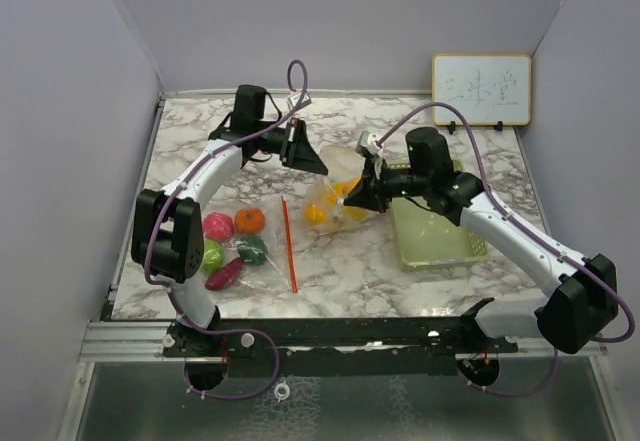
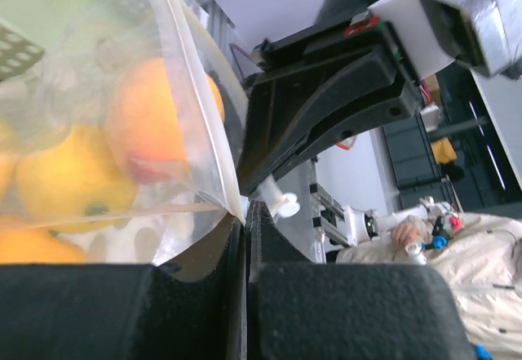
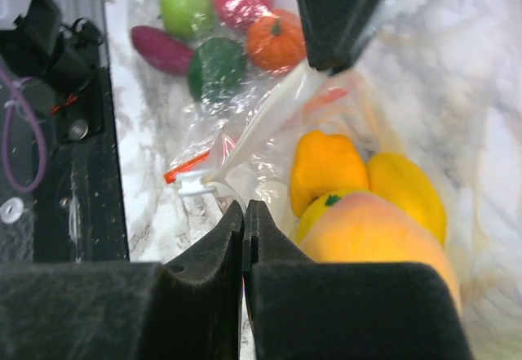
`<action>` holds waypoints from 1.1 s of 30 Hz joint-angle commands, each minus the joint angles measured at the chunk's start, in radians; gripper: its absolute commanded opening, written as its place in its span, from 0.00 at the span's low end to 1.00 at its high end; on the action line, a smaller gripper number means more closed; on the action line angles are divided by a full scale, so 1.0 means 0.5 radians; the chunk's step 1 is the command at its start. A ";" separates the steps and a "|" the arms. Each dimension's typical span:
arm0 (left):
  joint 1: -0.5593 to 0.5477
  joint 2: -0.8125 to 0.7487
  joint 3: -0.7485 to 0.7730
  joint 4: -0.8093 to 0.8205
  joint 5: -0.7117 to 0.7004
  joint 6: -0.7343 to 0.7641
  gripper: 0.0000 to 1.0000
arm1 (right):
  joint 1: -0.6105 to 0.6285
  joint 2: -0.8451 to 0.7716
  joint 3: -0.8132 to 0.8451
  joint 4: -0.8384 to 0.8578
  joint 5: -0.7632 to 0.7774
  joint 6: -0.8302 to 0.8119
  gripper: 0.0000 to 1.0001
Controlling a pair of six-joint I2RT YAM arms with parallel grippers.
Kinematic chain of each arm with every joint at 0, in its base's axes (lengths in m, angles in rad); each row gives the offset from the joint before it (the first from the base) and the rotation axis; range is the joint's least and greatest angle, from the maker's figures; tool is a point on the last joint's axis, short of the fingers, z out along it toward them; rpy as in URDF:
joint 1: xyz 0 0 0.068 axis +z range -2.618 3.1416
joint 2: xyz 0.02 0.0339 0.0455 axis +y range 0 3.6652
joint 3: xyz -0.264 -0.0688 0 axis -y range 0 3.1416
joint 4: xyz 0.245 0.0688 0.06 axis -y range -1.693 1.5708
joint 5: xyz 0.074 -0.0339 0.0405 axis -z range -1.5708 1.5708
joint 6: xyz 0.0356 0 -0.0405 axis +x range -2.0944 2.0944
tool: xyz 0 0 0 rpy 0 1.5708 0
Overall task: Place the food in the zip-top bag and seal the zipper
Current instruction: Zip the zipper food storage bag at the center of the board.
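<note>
Food point(image 1: 330, 208) appears in 2 groups. At mid-table, at least 3 pieces sit inside the zip-top bag point(image 3: 457, 91): a yellow pepper point(image 3: 325, 164), a second yellow piece point(image 3: 404, 184) and an orange-peach fruit point(image 3: 379, 242). The bag is held up between the 2 arms. The left gripper point(image 2: 246, 213) is clenched on the bag's edge, the clear film running between its closed fingers. The right gripper point(image 3: 244, 213) is clenched too, and its tips appear to pinch the film on the opposite side. Near the left arm, 5 further pieces lie on the marble table point(image 1: 350, 261) inside a second bag point(image 1: 262, 261): pink point(image 1: 218, 226), orange point(image 1: 250, 220), light green point(image 1: 210, 254), dark green point(image 1: 252, 250) and purple point(image 1: 224, 274). A red zipper strip point(image 1: 289, 246) borders that bag. A pale green basket point(image 1: 440, 236) sits just right of the held bag, under the right arm. A whiteboard point(image 1: 481, 89) stands at the far right.
</note>
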 commanded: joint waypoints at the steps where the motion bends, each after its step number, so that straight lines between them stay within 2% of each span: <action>1: 0.176 -0.100 0.061 -0.086 -0.066 0.147 0.07 | 0.000 -0.022 0.190 -0.039 0.342 0.209 0.02; 6: 0.295 -0.271 0.010 -0.141 -0.117 0.238 0.25 | 0.001 0.027 0.285 -0.029 0.322 0.408 0.02; 7: 0.299 -0.293 -0.008 -0.140 -0.121 0.252 0.32 | 0.001 0.027 0.282 0.025 0.284 0.459 0.02; 8: 0.300 -0.312 -0.028 -0.129 -0.122 0.260 0.44 | 0.001 0.034 0.280 0.068 0.249 0.501 0.02; 9: 0.298 -0.325 -0.048 -0.116 -0.118 0.256 0.64 | 0.001 0.044 0.281 0.105 0.211 0.540 0.02; 10: 0.300 -0.339 -0.067 -0.108 -0.114 0.253 0.90 | 0.001 0.058 0.289 0.131 0.196 0.581 0.02; 11: 0.300 -0.356 -0.078 -0.106 -0.116 0.260 0.98 | 0.001 0.075 0.301 0.142 0.204 0.612 0.02; 15: 0.283 -0.528 -0.127 -0.163 -0.232 0.417 0.99 | 0.001 0.125 0.363 0.173 0.270 0.673 0.02; 20: 0.221 -0.798 -0.398 0.077 -0.539 0.478 0.99 | 0.001 0.204 0.452 0.185 0.216 0.677 0.02; 26: 0.172 -0.970 -0.588 0.154 -1.126 0.823 0.89 | 0.000 0.284 0.558 0.116 0.115 0.662 0.02; 31: 0.122 -0.994 -0.612 0.276 -1.345 0.896 0.75 | 0.001 0.307 0.573 0.106 0.028 0.656 0.02; 33: 0.095 -0.962 -0.596 0.288 -1.371 0.946 0.73 | 0.001 0.302 0.571 0.109 0.000 0.651 0.02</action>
